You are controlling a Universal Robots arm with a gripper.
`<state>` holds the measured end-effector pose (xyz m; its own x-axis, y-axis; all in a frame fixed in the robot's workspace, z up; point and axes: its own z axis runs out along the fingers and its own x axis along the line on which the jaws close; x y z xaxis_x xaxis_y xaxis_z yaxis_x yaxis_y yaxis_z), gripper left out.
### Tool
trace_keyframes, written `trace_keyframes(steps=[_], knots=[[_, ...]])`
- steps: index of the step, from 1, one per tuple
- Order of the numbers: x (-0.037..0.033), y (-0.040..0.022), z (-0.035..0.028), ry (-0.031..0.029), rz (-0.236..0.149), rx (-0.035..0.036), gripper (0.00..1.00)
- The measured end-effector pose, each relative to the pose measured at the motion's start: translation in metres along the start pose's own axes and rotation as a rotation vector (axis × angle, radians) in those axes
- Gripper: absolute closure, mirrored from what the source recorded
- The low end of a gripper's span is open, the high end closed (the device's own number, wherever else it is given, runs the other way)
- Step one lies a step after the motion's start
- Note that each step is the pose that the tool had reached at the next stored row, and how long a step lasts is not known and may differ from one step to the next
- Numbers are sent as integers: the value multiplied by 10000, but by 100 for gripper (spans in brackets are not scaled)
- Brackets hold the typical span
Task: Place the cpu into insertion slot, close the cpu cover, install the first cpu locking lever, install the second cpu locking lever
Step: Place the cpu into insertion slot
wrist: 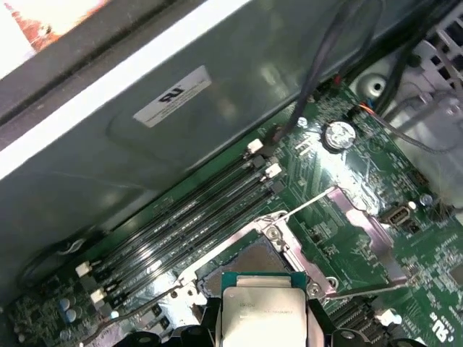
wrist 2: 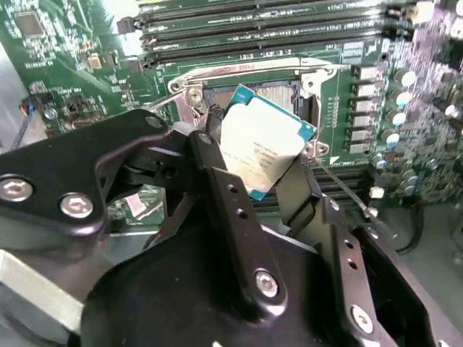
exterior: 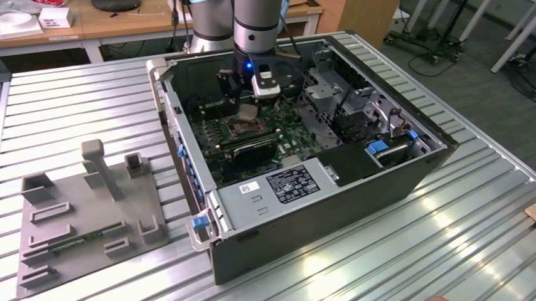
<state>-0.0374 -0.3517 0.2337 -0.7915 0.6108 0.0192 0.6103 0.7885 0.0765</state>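
The gripper (wrist 2: 259, 155) is clamped on the cpu (wrist 2: 264, 141), one black finger (wrist 2: 211, 144) against each of two opposite edges; the chip is a small flat square with a pale silvery-tan metal top carrying faint grey print and a thin teal-green border around it. It hangs just above the insertion slot (wrist 2: 273, 94), not seated in it; the slot's dark square socket sits open inside its silvery rim on the green board, beside the long black memory slots (wrist 2: 260, 29), within the computer case (exterior: 335, 207) on the ribbed metal surface (exterior: 469, 219).
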Motion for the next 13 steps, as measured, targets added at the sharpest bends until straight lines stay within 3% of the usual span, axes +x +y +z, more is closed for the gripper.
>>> trace_keyframes(steps=[13], knots=[[0, -2, 19, -181, 2357, -46, 46]])
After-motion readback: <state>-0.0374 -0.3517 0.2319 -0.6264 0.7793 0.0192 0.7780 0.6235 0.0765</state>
